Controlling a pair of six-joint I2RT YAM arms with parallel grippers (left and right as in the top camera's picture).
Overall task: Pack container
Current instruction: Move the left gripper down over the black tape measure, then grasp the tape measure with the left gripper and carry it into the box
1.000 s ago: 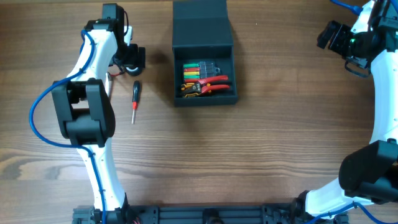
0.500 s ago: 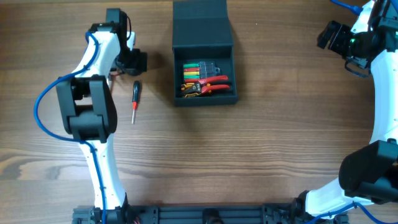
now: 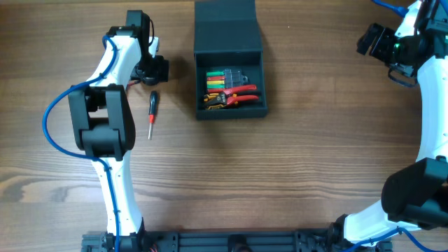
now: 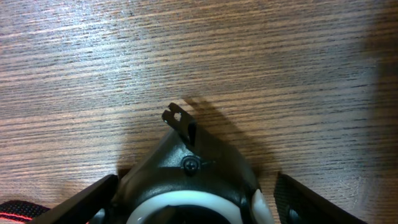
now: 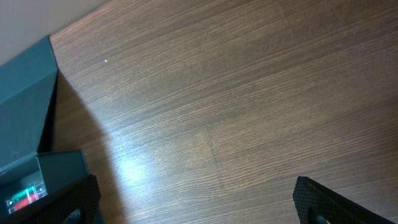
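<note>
The container, a dark teal-black box, stands open at the table's back middle with its flap lid folded back. It holds coloured hex keys and red pliers. My left gripper is left of the container, low over the table. It is closing around a black round tool with a white ring, like a tape measure, which fills the space between my fingers. A red-and-black screwdriver lies on the table just in front of it. My right gripper is open and empty at the far right.
The right wrist view shows the container's lid and wall at its left edge and bare wood between the open fingers. A red-and-black strap end shows beside the left finger.
My left gripper has shifted a little to the right, toward the container. The screwdriver, the container and the right arm have not moved.
</note>
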